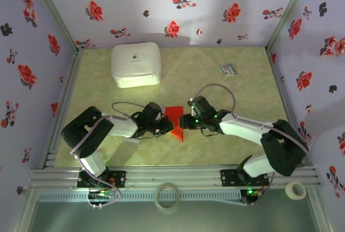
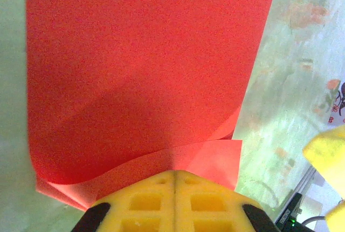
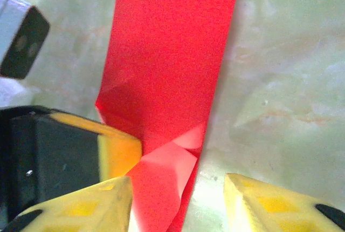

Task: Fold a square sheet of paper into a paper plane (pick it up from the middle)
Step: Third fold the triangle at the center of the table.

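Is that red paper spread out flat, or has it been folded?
Folded. The red paper is a narrow doubled strip, with a small triangular flap turned in at one end and its layers overlapping.

1. centre of frame: a folded red paper (image 1: 174, 120) sits over the green table (image 1: 242, 97), the left gripper (image 1: 163, 124) at its left edge and the right gripper (image 1: 187, 120) at its right.
2. upper left: a white box (image 1: 136, 65).
3. upper right: a small multicoloured card (image 1: 228, 69).
4. bottom edge: a tape roll (image 1: 167, 197).

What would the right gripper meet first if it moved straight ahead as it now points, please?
Probably the folded red paper, already partly between the right gripper's open fingers; height is unclear.
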Motion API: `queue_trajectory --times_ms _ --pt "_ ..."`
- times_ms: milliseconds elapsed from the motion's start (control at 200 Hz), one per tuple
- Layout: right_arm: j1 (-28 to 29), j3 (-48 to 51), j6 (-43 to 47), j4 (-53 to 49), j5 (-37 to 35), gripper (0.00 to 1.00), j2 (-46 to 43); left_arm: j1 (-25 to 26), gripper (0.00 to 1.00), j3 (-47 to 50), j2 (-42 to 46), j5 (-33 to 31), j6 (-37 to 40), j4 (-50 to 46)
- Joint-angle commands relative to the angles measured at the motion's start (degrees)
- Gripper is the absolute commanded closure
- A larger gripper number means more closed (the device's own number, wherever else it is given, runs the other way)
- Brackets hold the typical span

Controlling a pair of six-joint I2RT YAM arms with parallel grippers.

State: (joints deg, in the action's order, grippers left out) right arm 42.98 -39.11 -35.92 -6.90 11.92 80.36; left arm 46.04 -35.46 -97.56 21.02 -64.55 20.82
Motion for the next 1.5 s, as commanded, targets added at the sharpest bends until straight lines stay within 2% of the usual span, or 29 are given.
queue_trajectory --times_ms 0,135,310,640,1005,1495 --pt "0.15 1.98 -5.95 4.96 11.44 0.62 -0.23 0.31 1.0 0.37 -1.32 -1.72 1.14 -2.19" --pt "1.72 1.94 -8.71 6.53 16.6 0.87 2.16 0.36 1.0 0.57 -1.14 -1.99 1.08 -2.1" --pt "5.05 -0.48 -8.31 4.28 15.57 0.95 5.8 0.28 1.0 0.4 -1.39 -1.86 1.1 -2.1" --pt "7.1 -4.95 -6.23 -1.06 10.19 0.95 10.61 0.36 1.0 0.38 -1.31 -1.79 1.05 -2.19" --pt "7.08 -4.53 -5.62 -4.27 6.74 0.95 12.45 0.25 1.0 0.13 -1.49 -1.82 1.18 -2.42" --pt "6.47 -3.21 -5.32 -3.17 8.19 0.93 9.16 0.25 1.0 0.19 -1.38 -1.83 1.16 -2.62"
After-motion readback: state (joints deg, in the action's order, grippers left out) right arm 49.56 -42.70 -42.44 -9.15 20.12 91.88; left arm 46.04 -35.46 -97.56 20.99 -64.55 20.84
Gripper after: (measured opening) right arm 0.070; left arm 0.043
